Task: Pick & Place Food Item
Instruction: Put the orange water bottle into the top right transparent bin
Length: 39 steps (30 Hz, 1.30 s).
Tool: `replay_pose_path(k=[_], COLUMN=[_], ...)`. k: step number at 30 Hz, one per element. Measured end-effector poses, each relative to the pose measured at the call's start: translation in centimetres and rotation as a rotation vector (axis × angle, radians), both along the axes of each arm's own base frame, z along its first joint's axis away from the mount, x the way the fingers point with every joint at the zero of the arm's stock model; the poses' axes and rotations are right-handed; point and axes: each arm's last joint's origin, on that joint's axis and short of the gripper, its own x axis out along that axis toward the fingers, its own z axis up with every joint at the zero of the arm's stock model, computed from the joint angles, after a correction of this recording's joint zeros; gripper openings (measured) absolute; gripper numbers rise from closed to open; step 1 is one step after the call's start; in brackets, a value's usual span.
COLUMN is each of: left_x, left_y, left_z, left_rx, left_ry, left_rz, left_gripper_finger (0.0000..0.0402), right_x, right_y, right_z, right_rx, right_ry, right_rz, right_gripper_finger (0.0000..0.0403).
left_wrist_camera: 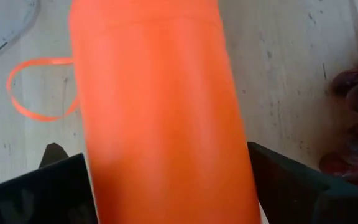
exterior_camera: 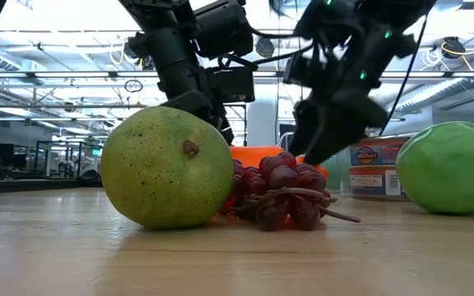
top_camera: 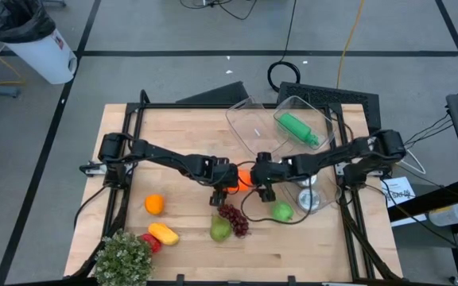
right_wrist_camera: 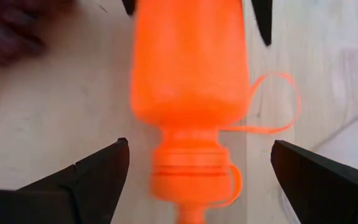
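Observation:
An orange bottle lies on its side mid-table, cap end toward the table's right, its thin strap loop on the wood. My left gripper comes in from the left and is shut on the bottle's body. My right gripper comes from the right and stands open, one finger on each side of the cap end with clear gaps, touching nothing. In the low view the bottle shows only as an orange strip behind a grape bunch; whether it rests on the table is hidden there. My left gripper pinches the bottle's body between its two fingers, one on each long side, toward the end away from the cap. It comes slanting down from the table's left. The bottle lies level and low, its length running left to right.
Near the front lie a green pear, the grape bunch, a green round fruit, an orange, a yellow and red piece and a plant. Clear bins at the back hold a green bottle. A can stands at the right.

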Motion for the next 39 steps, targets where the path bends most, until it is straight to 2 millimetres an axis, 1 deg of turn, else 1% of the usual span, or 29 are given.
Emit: replay_pose_path(k=[3, 6, 11, 13, 16, 18, 23, 28, 32, 35, 37, 39], left_x=[0.0, 0.0, 0.0, 0.0, -0.1, -0.2, -0.9, -2.3, -3.9, -5.2, -6.2, -7.2], left_y=[0.0, 0.0, 0.0, 0.0, 0.0, 0.0, 0.1, 0.1, 0.1, 0.1, 0.1, 0.0], left_z=[0.0, 0.0, 0.0, 0.1, 0.7, 1.3, 4.2, 8.4, 11.6, 13.7, 14.7, 15.2], left_rx=[0.0, 0.001, 0.002, 0.005, 0.005, -0.003, -0.035, -0.08, -0.089, -0.095, -0.117, -0.137], left_ry=[0.0, 0.0, -0.002, -0.004, -0.019, -0.038, -0.115, -0.237, -0.326, -0.381, -0.415, -0.445], left_rz=[0.0, -0.001, -0.002, -0.001, 0.009, 0.024, 0.074, 0.072, 0.039, 0.011, -0.028, -0.062], left_gripper_finger=[0.0251, 0.0252, 0.026, 0.0262, 0.0264, 0.0261, 0.0254, 0.0257, 0.0266, 0.0268, 0.0267, 0.0264], right_x=[0.3, 0.6, 0.7, 0.7, 0.7, 0.7, 0.5, 0.1, -0.4, -1.3, -1.8, -2.2], right_y=[-0.2, -0.2, -0.1, -0.1, -0.1, -0.1, -0.1, 0.3, 0.7, 0.7, 0.7, 0.6], right_z=[-0.9, -1.8, -2.5, -2.5, -2.4, -2.1, -1.1, 0.1, 0.9, 1.6, 2.2, 3.0], right_rx=[-0.014, -0.026, -0.029, -0.026, -0.026, -0.025, -0.022, -0.017, -0.003, 0.011, 0.026, 0.042], right_ry=[0.024, 0.051, 0.074, 0.074, 0.066, 0.057, 0.021, -0.012, -0.015, 0.013, 0.013, -0.008], right_rz=[0.009, 0.031, 0.035, 0.032, 0.029, 0.03, 0.029, 0.037, 0.037, 0.011, -0.011, -0.029], right_gripper_finger=[0.0368, 0.035, 0.0291, 0.0259, 0.021, 0.0205, 0.0205, 0.0205, 0.0205, 0.0205, 0.0205, 0.0205])
